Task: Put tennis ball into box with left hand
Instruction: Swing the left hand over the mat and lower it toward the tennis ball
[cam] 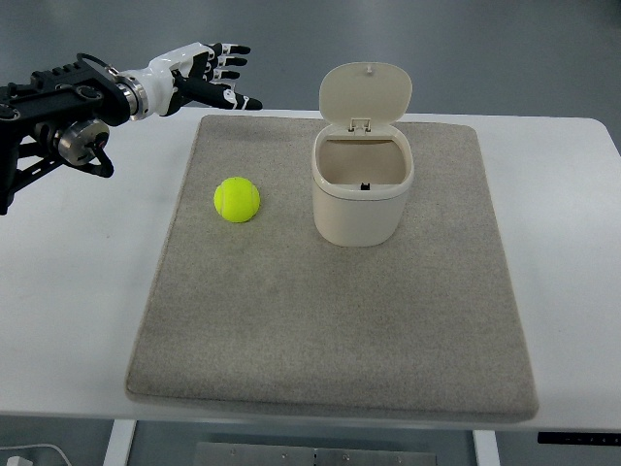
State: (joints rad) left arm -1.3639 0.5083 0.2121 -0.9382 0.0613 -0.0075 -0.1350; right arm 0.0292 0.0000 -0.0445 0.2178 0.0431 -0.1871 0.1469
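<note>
A yellow-green tennis ball (237, 200) lies on the grey mat (330, 320), left of centre. A cream box (362, 190) with its hinged lid (366, 91) standing open stands upright to the right of the ball. My left hand (212, 76) comes in from the upper left, above the mat's far left corner and well behind the ball. Its fingers are spread and hold nothing. The right arm is out of view.
The mat lies on a white table (78, 291). The table's far edge runs just behind the box lid. A white cable or plug (24, 456) shows below the table's front left edge.
</note>
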